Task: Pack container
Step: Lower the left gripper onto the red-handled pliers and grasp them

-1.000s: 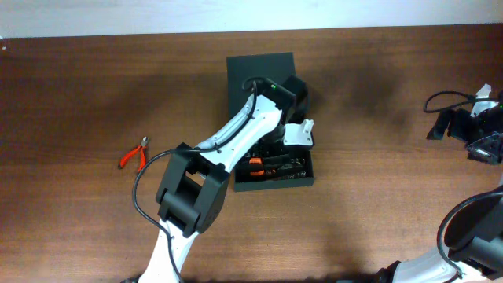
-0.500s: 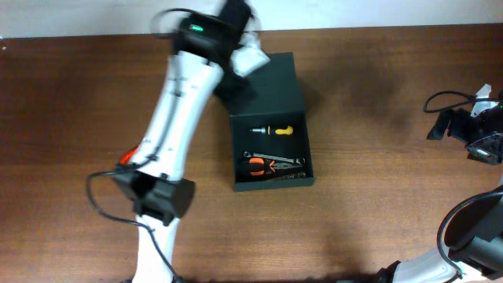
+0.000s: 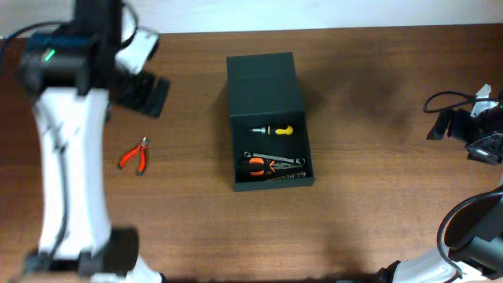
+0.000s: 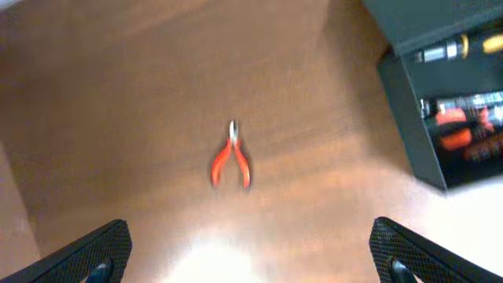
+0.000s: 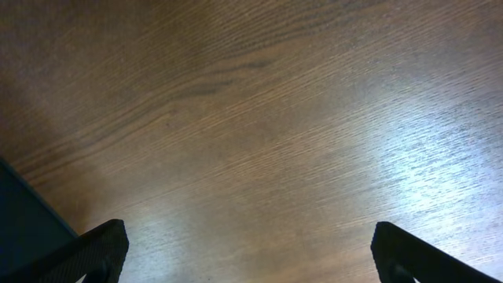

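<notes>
1. While my left claw (image 4: pixel 250 255) hangs over the bench (image 3: pixel 377 212) with its fingers spread wide and nothing between them, the red pliers (image 4: pixel 230 161) lie loose on the wood ahead of it, well apart from the container (image 3: pixel 267 118).
2. The container sits mid-bench with its flap lid (image 3: pixel 260 75) folded back toward the far edge. Inside lie a yellow-handled screwdriver (image 3: pixel 273 130) and orange-handled pliers (image 3: pixel 267 165) (the metal bits beside them are too small to name).
3. My right claw (image 5: pixel 251 259) is likewise spread and empty, out at the right edge of the bench, far from everything.
4. I judge the red pliers to be the next thing to pack. They lie flat and thin, so if I come down off-centre, a finger could push them across the smooth wood instead of gripping them.
5. Their handles are splayed, and pinching only one leg could let the tool swing or drop on the way over.
6. At the container, coming in too low could clip its near wall and shove the box. Pliers released crosswise on the other tools might sit proud and stop the lid from shutting.
</notes>
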`<state>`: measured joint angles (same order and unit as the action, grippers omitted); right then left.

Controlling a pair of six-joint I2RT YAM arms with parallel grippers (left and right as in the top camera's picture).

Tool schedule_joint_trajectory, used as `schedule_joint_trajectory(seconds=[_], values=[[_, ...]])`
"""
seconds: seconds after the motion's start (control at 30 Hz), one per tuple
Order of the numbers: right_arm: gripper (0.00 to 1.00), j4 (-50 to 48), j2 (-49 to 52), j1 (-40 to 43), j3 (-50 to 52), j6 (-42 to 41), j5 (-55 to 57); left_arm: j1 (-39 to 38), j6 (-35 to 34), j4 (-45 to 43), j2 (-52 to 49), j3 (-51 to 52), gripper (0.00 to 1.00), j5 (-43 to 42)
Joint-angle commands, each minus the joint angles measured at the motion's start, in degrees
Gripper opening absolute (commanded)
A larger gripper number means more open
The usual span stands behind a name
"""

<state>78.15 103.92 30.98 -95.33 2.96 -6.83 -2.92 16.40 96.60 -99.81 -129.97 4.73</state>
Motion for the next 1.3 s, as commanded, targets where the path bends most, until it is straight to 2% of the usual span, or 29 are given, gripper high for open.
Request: schedule_joint_trajectory(seconds=[0.0,0.23,0.37,0.53,0.6,0.73,1.27], values=[[0.99,0.0,-0.28,-0.26,0.24,-0.42,-0.48,2.78,-1.64,-1.86,9.99,11.69,0.99,-0.22],[0.99,0.02,-0.28,-0.26,0.24,-0.42,-0.48,8.37,-1.33,-11.08,20.9,32.7,0.99,-0.81],[0.99,0.02,-0.28,-0.26,0.24,-0.42,-0.48,12.13,-0.66,-20.02,20.74,45.59,0.99,-0.94],[0.99,0.02,-0.28,-0.26,0.24,-0.26,-0.48,13.57,2.51,-30.64,17.42,54.84,0.99,-4.57],[0.99,0.02,-0.28,-0.26,0.24,-0.26,-0.48,13.57,4.74,-34.58,14.71,56.06,0.99,-4.55],[0.99,0.04,-0.28,-0.26,0.24,-0.24,-0.48,13.6,4.94,-38.4,8.5,56.06,0.99,-4.55],[0.99,0.57,-0.28,-0.26,0.24,-0.24,-0.44,13.57,5.14,-40.68,-4.59,56.06,1.0,-4.57]])
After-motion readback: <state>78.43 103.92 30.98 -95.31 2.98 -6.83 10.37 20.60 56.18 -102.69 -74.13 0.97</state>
